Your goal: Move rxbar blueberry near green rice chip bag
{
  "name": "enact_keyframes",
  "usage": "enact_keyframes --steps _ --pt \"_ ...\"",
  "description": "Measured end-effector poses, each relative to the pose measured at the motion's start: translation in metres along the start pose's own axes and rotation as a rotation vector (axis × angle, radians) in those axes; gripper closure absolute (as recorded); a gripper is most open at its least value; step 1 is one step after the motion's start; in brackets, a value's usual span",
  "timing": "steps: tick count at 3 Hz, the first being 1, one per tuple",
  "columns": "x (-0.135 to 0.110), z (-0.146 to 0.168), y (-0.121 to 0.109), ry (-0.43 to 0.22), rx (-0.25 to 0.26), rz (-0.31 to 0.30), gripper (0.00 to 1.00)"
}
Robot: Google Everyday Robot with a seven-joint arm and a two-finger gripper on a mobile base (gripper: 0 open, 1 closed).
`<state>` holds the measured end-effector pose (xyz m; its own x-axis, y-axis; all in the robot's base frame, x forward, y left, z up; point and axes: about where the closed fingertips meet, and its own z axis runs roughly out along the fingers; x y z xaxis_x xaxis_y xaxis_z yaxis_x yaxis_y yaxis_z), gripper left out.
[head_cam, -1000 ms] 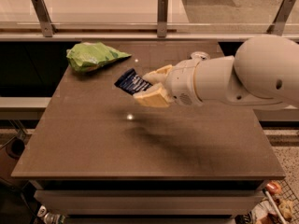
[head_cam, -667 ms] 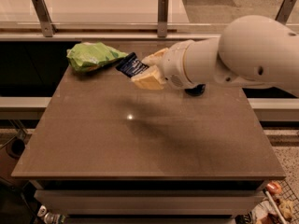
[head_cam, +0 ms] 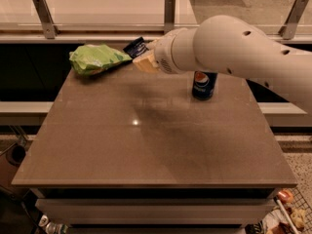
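**A:** What is farthest to the left of your hand?

**B:** The green rice chip bag (head_cam: 97, 58). It lies on the table (head_cam: 146, 150), close to the back edge, to the left of my gripper (head_cam: 144, 54) as the camera sees it. It is wrinkled, and its pointed corner is directed toward my fingers (head_cam: 146, 63).

**A:** And the bar, where is it?

**B:** The rxbar blueberry (head_cam: 135, 47) is in my gripper. My two fingers are clamped on it. Its dark blue end sticks out from my fingertips toward the upper left. The bar is tilted and does not lie flat on the table. Its free end is just beside the pointed corner of the bag. Whether they touch, I cannot tell.

**A:** Where is the gripper itself?

**B:** It is over the back part of the table, a little left of the middle, just to the right of the bag.

**A:** What is on the other side of your hand?

**B:** A blue Pepsi can (head_cam: 204, 84). It stands upright on the table, to the right of my gripper and lower in the view, well apart from the bar. My white arm (head_cam: 234, 48) passes in front of it and hides its top. Then the arm goes out at the right edge of the view.
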<state>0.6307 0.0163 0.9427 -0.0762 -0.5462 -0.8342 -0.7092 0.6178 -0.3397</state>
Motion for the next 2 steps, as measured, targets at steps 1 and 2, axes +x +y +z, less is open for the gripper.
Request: enact_keyframes --steps 1,2 --pt "-0.0001 -0.0004 0.0004 0.0 -0.001 0.0 1.0" --pt "0.0032 0.0052 0.0016 0.021 0.002 -0.003 1.0"
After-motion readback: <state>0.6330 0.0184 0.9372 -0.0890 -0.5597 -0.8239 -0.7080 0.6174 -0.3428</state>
